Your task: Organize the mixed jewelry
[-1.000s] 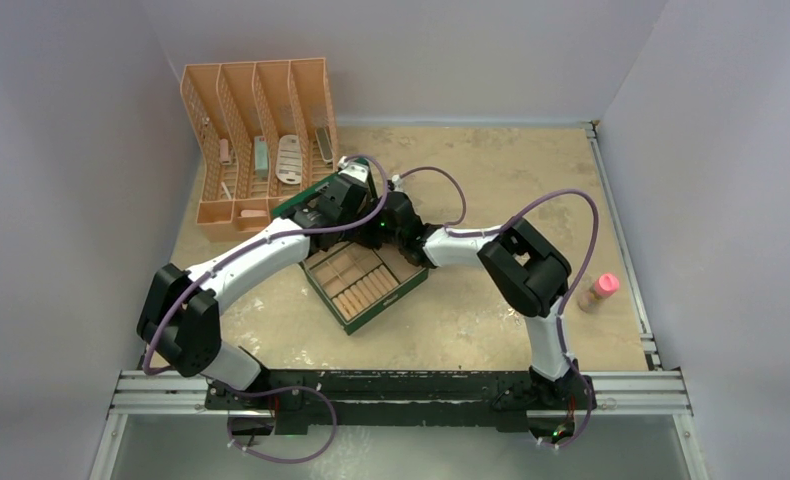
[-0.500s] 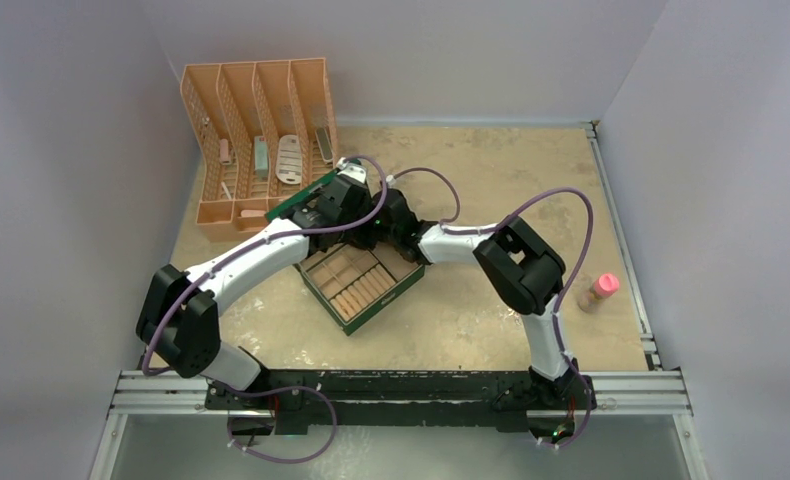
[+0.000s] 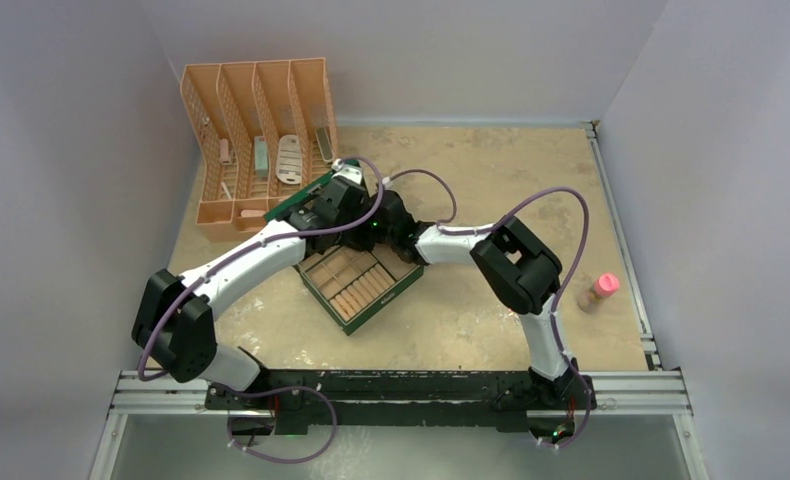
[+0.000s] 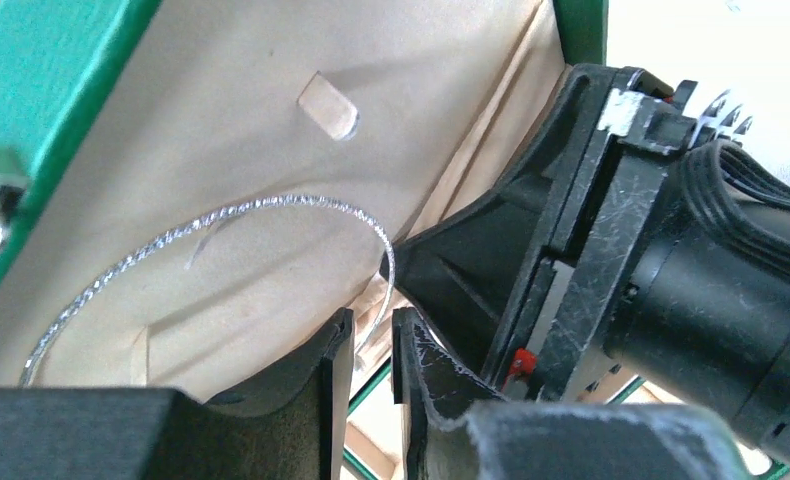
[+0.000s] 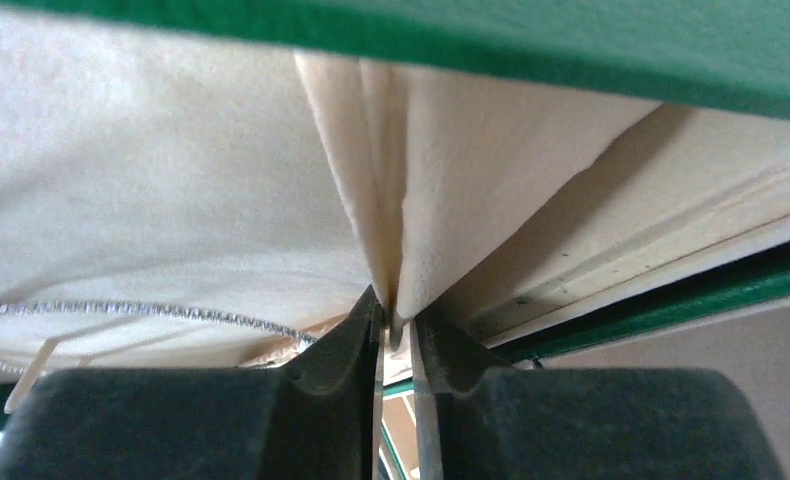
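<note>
Jewelry in sight is one silvery hoop (image 4: 271,202), arching across the cream lining (image 4: 221,110) inside the green box's raised lid (image 3: 293,207). Its lower end runs into the narrow gap of the left gripper (image 4: 373,325); whether it is clamped cannot be told. The right gripper (image 5: 395,318), almost shut, meets a fold of that lining, and a grip cannot be told there either. The box tray (image 3: 386,306) holds tan dividers. An orange rack (image 3: 256,95) holds small items. Bare table (image 3: 511,180) lies rightward, with a bottle (image 3: 599,290) near its edge.
</note>
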Motion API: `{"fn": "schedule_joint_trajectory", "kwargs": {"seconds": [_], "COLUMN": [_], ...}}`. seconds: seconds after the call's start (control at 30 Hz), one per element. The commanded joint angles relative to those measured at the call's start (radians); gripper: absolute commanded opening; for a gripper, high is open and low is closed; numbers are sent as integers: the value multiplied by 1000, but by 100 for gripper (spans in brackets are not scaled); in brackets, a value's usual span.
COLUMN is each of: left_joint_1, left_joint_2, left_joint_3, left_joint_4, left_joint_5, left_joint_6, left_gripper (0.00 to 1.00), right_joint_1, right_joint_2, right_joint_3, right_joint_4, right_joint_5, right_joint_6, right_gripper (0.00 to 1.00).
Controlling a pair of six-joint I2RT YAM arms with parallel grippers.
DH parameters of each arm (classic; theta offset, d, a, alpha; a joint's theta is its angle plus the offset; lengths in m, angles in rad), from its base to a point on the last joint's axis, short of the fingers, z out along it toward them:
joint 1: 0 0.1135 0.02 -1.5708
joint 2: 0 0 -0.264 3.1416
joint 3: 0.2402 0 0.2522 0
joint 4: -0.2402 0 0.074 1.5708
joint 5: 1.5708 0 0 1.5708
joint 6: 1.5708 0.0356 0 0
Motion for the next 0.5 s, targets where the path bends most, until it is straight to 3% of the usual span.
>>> {"fn": "schedule_joint_trajectory", "kwargs": {"seconds": [0.0,0.3,0.47], "left_joint_1": [4,4,3], "left_joint_2": [-54,-53,-50], "left_joint_3": [-20,-25,-35], "left_joint_4": [-5,-17,-20], "left_joint_5": [-21,-30,-35], "left_joint_6": [-36,-37,-27], "left_gripper": [22,23,23], "right_joint_1": [35,49,57], "right_joint_2": [-6,17,28], "right_joint_3": [-76,-38,-21], "right_joint_4": [78,81,78], "right_joint_5": [-48,-70,-74], "right_joint_6": [-35,-44,-56], "right_gripper": [20,24,18]}}
